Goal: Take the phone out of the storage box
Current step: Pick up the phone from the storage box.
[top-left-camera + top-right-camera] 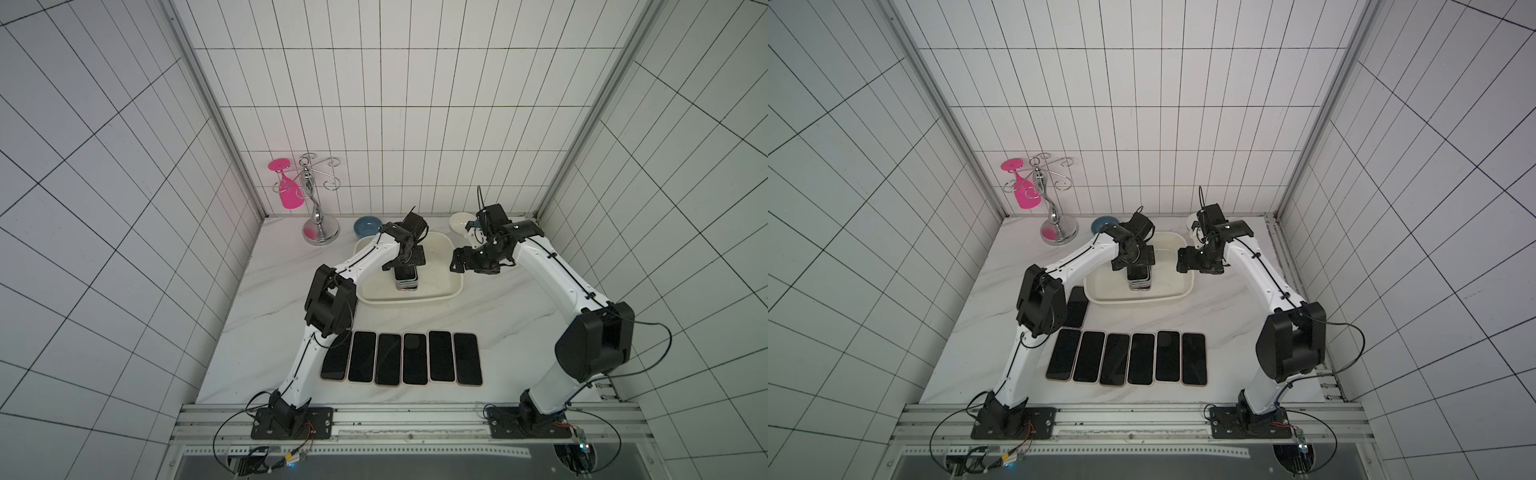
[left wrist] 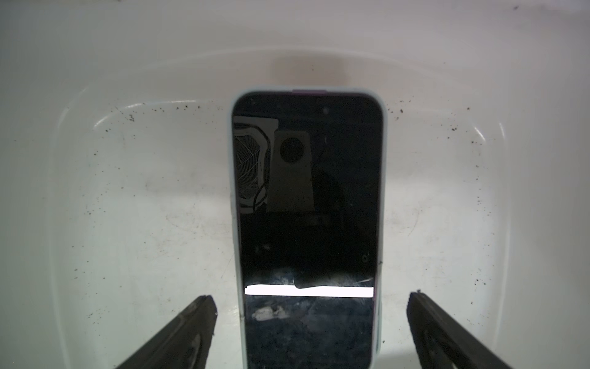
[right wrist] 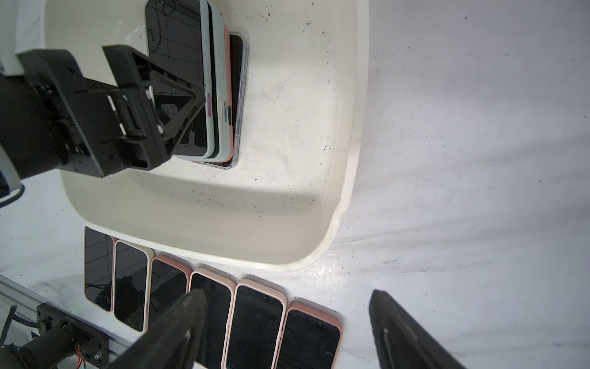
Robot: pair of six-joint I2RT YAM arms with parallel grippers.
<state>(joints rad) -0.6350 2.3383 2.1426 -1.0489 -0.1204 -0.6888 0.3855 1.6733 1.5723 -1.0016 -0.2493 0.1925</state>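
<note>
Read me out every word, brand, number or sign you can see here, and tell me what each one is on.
None can be read.
Top phone in the storage box: dark screen, only reflections, no text.
Row of phones on the table: blank screens, no logos showing.
Small circuit board at the front: too small to read.

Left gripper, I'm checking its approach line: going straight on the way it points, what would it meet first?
Probably the top phone of the stack in the storage box: the open left gripper straddles it, jaws clear of both sides. Its height above the screen is unclear.
</note>
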